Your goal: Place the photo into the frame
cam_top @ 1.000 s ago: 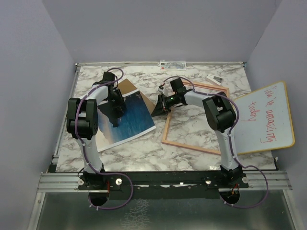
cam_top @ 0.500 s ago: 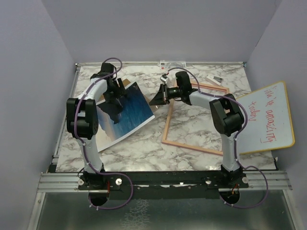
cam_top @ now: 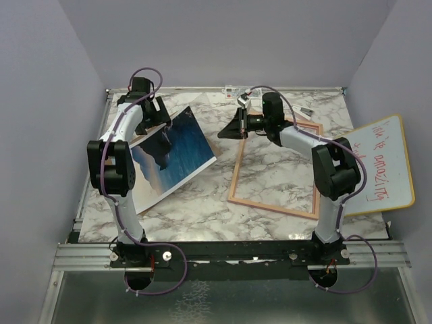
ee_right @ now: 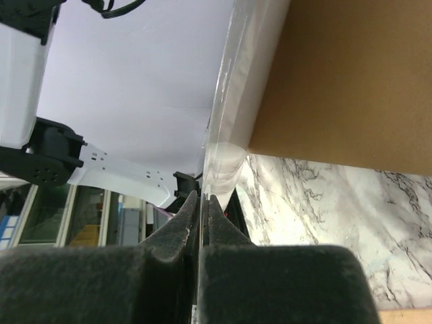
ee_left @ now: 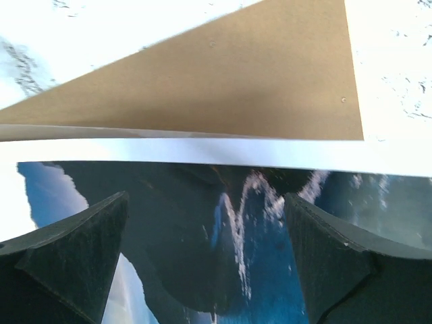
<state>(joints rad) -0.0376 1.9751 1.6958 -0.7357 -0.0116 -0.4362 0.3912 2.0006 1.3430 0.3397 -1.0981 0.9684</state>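
The photo (cam_top: 177, 154), a sea and cliff print with a white border, lies on the left of the table and partly covers a brown backing board (cam_top: 179, 116). My left gripper (cam_top: 160, 120) hovers open over the photo's far edge. In the left wrist view the photo (ee_left: 236, 223) shows between the spread fingers (ee_left: 331, 256), with the board (ee_left: 236, 81) beyond. The frame (cam_top: 270, 208) lies flat right of centre. My right gripper (cam_top: 243, 125) is raised over its far left corner. It is shut on a thin clear sheet (ee_right: 226, 88).
A wood-edged whiteboard (cam_top: 381, 169) with red writing leans at the right edge. A small label (cam_top: 243, 90) and a small white item (cam_top: 302, 110) lie along the back edge. Grey walls enclose the table on three sides.
My left gripper opened wide and drew back toward the far left corner, letting go of the photo. My right gripper shut fully on the clear sheet and lifted it back and to the right.
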